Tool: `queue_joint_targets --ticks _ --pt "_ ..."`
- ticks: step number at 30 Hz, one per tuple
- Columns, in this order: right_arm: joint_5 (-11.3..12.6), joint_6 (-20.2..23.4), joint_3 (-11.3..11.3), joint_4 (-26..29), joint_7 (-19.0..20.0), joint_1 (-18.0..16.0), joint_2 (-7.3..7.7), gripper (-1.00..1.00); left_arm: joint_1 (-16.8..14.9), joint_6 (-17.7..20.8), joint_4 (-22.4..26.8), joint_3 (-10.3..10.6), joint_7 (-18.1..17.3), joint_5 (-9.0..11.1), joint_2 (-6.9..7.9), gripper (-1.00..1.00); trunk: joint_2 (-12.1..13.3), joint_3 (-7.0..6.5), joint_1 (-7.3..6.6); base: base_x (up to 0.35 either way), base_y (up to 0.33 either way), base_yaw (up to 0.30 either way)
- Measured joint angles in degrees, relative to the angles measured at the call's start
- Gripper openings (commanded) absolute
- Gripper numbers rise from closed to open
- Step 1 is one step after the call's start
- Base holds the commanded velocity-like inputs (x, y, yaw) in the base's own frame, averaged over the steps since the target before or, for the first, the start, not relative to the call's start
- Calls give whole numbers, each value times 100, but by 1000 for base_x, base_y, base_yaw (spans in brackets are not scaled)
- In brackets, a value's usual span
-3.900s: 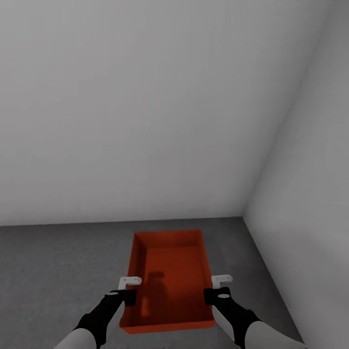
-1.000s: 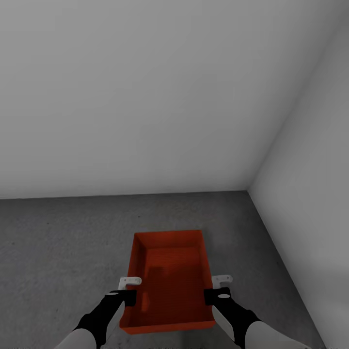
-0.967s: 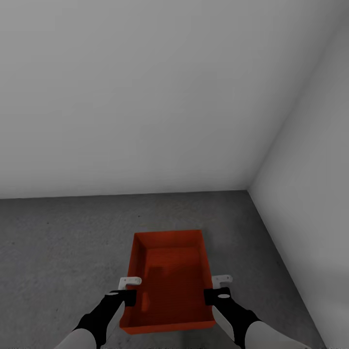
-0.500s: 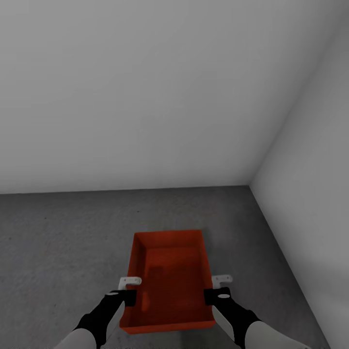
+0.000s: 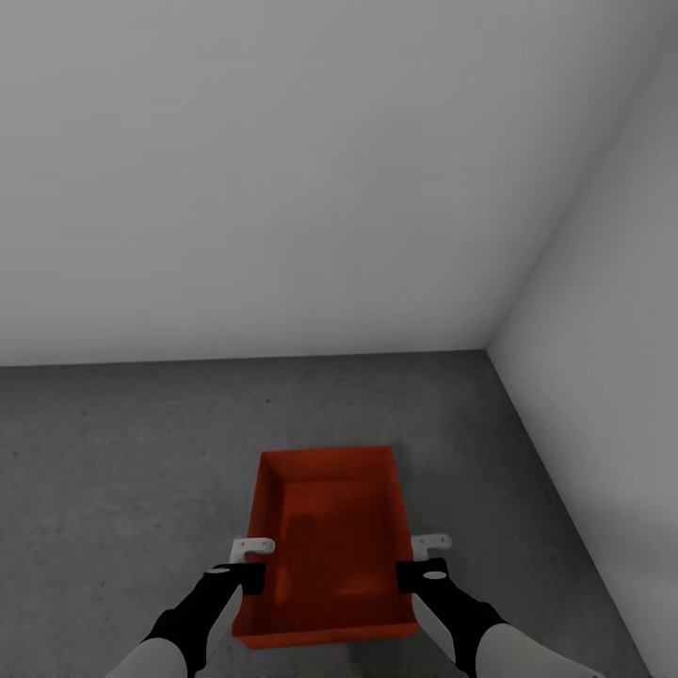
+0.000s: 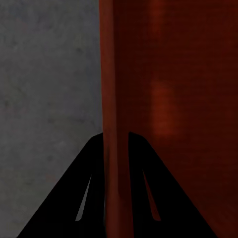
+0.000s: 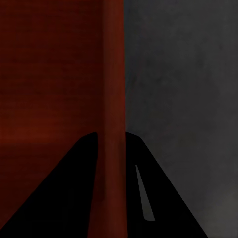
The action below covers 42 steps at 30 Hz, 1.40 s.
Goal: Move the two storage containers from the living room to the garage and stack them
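Note:
One orange-red storage container [image 5: 330, 537], empty and lidless, hangs level in front of me over the dark grey concrete floor [image 5: 122, 452] of the garage. My left gripper [image 5: 250, 565] is shut on its left wall, and in the left wrist view the two black fingers [image 6: 74, 198] straddle that wall [image 6: 115, 89]. My right gripper [image 5: 424, 563] is shut on the opposite wall, which runs between the fingers [image 7: 163, 198] in the right wrist view as a red strip [image 7: 114, 74]. The second container is out of view.
A plain grey-white back wall [image 5: 282, 169] meets a right wall [image 5: 612, 330] in a corner just ahead and to the right. Bare concrete spreads left of the container and between it and the back wall.
The whole picture has shifted: the foot of the back wall sits higher and more floor shows, so the camera has moved. The container and both grippers keep their places in the view.

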<state>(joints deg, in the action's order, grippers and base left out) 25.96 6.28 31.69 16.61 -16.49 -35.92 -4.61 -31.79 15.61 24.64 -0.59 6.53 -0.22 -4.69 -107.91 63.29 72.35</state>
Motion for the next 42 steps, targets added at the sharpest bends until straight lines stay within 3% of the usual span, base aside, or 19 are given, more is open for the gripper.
queue_joint_targets --ticks 7,10,34,35,36,37,42 --pt "0 0 0 -1 0 0 0 -100 1 0 0 0 0 0 0 -100 -281 191 154 0 0 0" --pt "3 1 3 6 -4 0 1 -100 0 -1 3 0 0 -1 0 -100 -282 218 154 0 0 12" --pt "0 5 6 26 -10 0 6 -100 -1 -7 11 1 0 1 0 -100 -282 235 154 0 0 1" --pt "0 5 5 25 -10 0 6 100 -1 -8 9 1 -1 1 0 -100 -282 235 154 0 0 0" --pt "41 3 39 -51 -78 0 22 100 0 -6 10 23 4 -49 0 100 -282 235 154 0 0 0" --pt "2 5 19 -64 -107 -1 76 100 -2 -4 15 19 33 -65 5 100 -282 234 154 0 0 0" --pt "-5 7 17 -65 -111 0 79 100 -1 3 12 19 29 -73 5 100 -282 234 154 0 0 0"
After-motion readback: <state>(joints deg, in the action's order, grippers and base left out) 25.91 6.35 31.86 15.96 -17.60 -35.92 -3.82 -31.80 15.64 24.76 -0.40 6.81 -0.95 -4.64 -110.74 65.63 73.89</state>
